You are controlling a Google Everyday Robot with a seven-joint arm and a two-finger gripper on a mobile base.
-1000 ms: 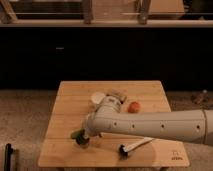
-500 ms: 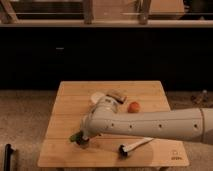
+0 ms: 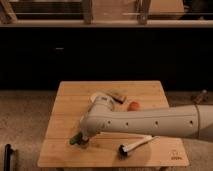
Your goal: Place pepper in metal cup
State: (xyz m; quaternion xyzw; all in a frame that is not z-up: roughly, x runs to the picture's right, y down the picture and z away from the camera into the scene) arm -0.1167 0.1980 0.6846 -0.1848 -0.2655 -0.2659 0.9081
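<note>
The green pepper (image 3: 75, 140) shows at the front left of the wooden table (image 3: 150, 90), slanting down to the left, right at the tip of my arm. My gripper (image 3: 83, 137) is at that spot, mostly covered by the white wrist of the arm, which reaches in from the right. A small dark shape directly under the gripper, beside the pepper, seems to be the metal cup (image 3: 84, 144); most of it is hidden. I cannot tell whether the pepper is touching the cup.
A white-handled brush with a black head (image 3: 136, 145) lies at the front of the table. A round orange-red item (image 3: 133, 106), a white object (image 3: 95, 97) and a brownish item (image 3: 116, 95) sit mid-table behind the arm. A dark counter runs behind.
The arm's tip and the pepper have shifted slightly left and down toward the table's front left. The other objects have not moved.
</note>
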